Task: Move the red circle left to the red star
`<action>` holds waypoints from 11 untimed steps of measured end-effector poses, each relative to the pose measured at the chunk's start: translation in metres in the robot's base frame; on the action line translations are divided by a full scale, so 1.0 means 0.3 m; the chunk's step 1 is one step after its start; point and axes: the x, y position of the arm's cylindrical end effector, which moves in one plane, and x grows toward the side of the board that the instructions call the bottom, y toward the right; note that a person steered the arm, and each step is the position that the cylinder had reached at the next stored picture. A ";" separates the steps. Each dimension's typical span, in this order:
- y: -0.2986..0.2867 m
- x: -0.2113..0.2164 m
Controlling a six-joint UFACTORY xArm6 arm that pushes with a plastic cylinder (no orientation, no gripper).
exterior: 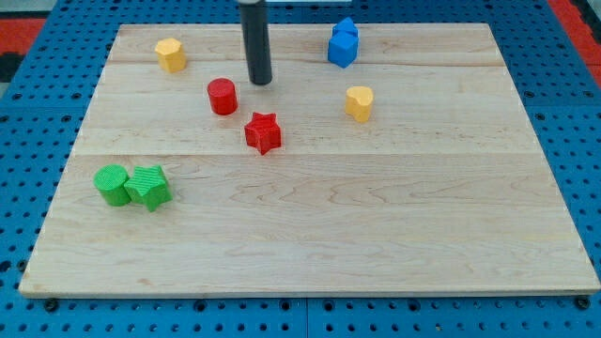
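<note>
Right now, in the camera view, your arm carries no jaws at all, only the rod, so there is nothing to spread or press together. My tip (pixel 260 82) sits just to the view's right of the red circle (pixel 223 97), a little toward the top, apart from it. The red star (pixel 264 132) lies near the circle, toward the view's bottom right. You look to be at the approach step; the circle seems close to its place already, so the next push likely needs only a light nudge. The wooden table (pixel 376 235) rests on a blue pegboard (pixel 19 188), with two green blocks (pixel 132 185) at the view's left.
</note>
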 end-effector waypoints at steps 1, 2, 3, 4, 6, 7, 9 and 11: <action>-0.306 0.002; -0.331 0.175; -0.200 0.169; -0.190 -0.024; -0.284 0.340; -0.250 0.164; -0.022 0.184; -0.244 0.174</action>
